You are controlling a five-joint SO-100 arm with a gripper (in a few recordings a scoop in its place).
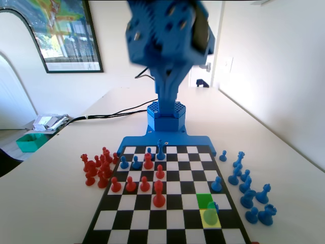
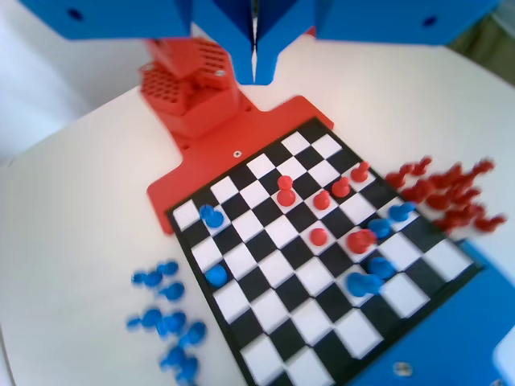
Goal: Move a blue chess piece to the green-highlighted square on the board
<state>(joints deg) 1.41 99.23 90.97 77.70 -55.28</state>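
The blue chess piece point(image 1: 211, 209), a small pawn tinted greenish, stands on the yellow square point(image 1: 210, 218) near the board's front right in the fixed view. The green-highlighted square point(image 1: 204, 200) lies directly behind it and holds nothing. In the wrist view the same pawn point(image 2: 212, 215) stands at the board's far left. The blue arm point(image 1: 167, 40) is raised high above the board point(image 1: 152, 223) and blurred. My gripper point(image 2: 255, 76) hangs from the top edge of the wrist view, far above the pieces. Its jaws are pressed together with nothing between them.
Red pawns point(image 1: 159, 195) and blue pieces point(image 1: 160, 150) stand across the board's middle and far rows. A second blue pawn point(image 1: 217, 184) stands one row behind the green square. Captured red pieces point(image 1: 96, 168) cluster left of the board, blue pieces point(image 1: 249, 190) right. A green box point(image 1: 30, 141) sits far left.
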